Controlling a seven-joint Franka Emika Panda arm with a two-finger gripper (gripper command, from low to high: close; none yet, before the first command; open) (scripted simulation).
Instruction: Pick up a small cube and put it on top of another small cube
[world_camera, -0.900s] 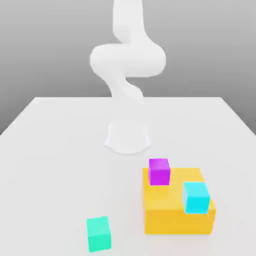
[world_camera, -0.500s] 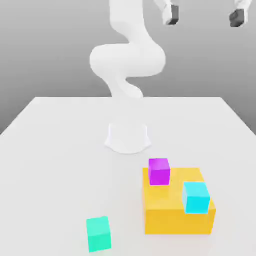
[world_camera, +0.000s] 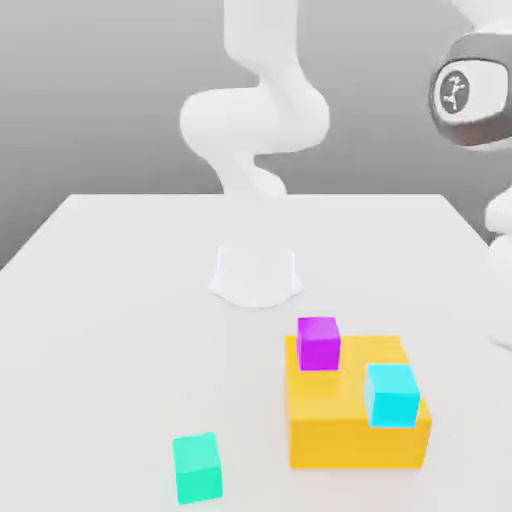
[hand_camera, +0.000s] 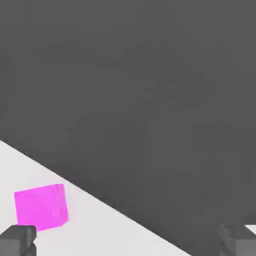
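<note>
Three small cubes show in the exterior view. A magenta cube (world_camera: 318, 343) stands at the far left corner of a big yellow block (world_camera: 340, 425). A cyan cube (world_camera: 392, 394) is at that block's near right corner. A green cube (world_camera: 197, 467) lies alone on the white table (world_camera: 120, 300), toward the front left. My arm's wrist (world_camera: 468, 90) hangs high at the exterior view's right, well above the cubes. In the hand view my gripper (hand_camera: 127, 245) is open, its dark fingertips (hand_camera: 17, 240) wide apart with nothing between them. Another cube (hand_camera: 41, 206), a pink one, shows close to one fingertip.
The arm's white base (world_camera: 255, 275) stands mid-table behind the cubes. The yellow block is much larger than the small cubes. Another part of the arm (world_camera: 500, 260) crosses the exterior view's right edge.
The hand has swung from the top of the exterior view over to its right side, and the fingers have left that view. The cubes have not moved.
</note>
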